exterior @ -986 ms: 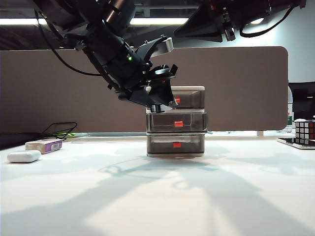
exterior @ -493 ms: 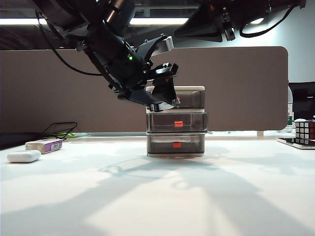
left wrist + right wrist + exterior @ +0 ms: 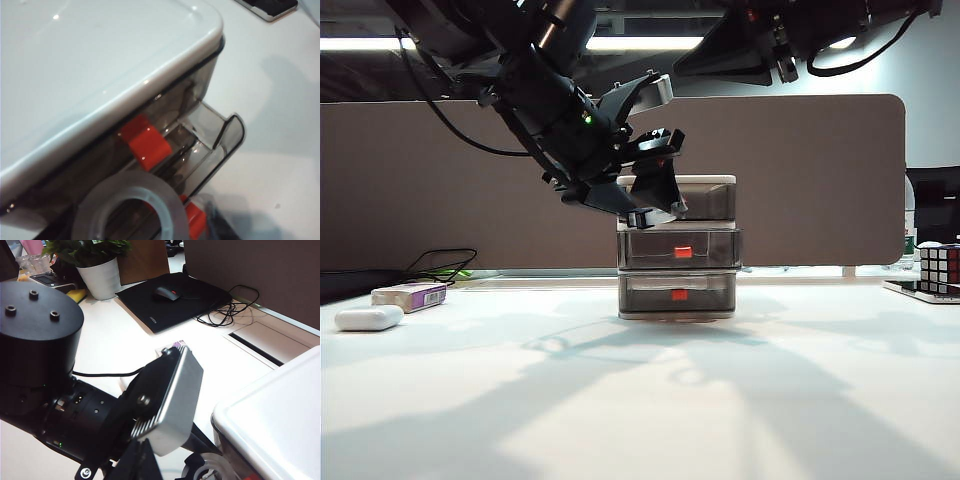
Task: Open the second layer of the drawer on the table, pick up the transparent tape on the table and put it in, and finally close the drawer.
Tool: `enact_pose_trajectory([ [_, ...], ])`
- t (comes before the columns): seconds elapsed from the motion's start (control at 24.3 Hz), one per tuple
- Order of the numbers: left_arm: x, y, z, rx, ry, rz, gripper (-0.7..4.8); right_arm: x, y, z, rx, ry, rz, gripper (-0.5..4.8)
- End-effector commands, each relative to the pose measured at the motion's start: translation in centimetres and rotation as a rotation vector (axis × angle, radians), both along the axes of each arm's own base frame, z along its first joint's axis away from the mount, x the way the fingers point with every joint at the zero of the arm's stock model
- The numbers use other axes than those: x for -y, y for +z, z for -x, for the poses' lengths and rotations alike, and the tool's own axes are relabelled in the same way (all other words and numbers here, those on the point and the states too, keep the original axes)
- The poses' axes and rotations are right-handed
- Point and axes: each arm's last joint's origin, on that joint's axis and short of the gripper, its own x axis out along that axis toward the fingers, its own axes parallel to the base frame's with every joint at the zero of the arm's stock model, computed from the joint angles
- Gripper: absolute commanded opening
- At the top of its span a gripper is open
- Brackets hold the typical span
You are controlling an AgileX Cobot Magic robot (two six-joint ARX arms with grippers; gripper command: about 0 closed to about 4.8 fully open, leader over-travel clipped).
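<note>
The drawer point(image 3: 677, 246) stands mid-table with a white top point(image 3: 90, 65) and grey tiers with red tabs. The second layer point(image 3: 220, 142) is pulled out a little beyond the top tier. My left gripper point(image 3: 658, 182) hangs at the unit's upper left corner, its fingers spread. The transparent tape point(image 3: 130, 181) sits between them just above the open second layer. The tape's ring and black cutter clip point(image 3: 222, 460) show beside the left arm point(image 3: 75, 405). Whether the fingers still touch it is unclear. My right gripper point(image 3: 720, 55) is high above the drawer; its jaws do not show clearly.
A white oval case point(image 3: 368, 318) and a purple-and-white box point(image 3: 410, 296) lie at the far left of the table point(image 3: 640, 400). A puzzle cube point(image 3: 940, 268) stands at the right edge. A brown partition point(image 3: 440, 180) backs the table. A mouse point(image 3: 165, 292), black mat and plant pot point(image 3: 102, 275) lie beyond.
The left gripper's fingers have spread a little wider around the tape. Both arms have stayed where they were.
</note>
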Motion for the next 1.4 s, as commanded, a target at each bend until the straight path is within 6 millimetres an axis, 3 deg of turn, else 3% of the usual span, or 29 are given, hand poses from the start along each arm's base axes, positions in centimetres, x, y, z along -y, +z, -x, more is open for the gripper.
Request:
enact_pose_trajectory([
  [0.04, 0.0, 0.4, 0.0, 0.001, -0.01, 0.025, 3.68, 0.0, 0.5, 0.1, 0.025, 0.011, -0.006, -0.04],
  [0.9, 0.0, -0.4, 0.0, -0.087, 0.034, 0.042, 3.72, 0.0, 0.5, 0.1, 0.026, 0.012, -0.006, -0.04],
  [1.4, 0.6, 1.4, -0.5, -0.043, 0.028, 0.072, 3.71, 0.0, 0.5, 0.1, 0.029, 0.012, -0.004, -0.04],
])
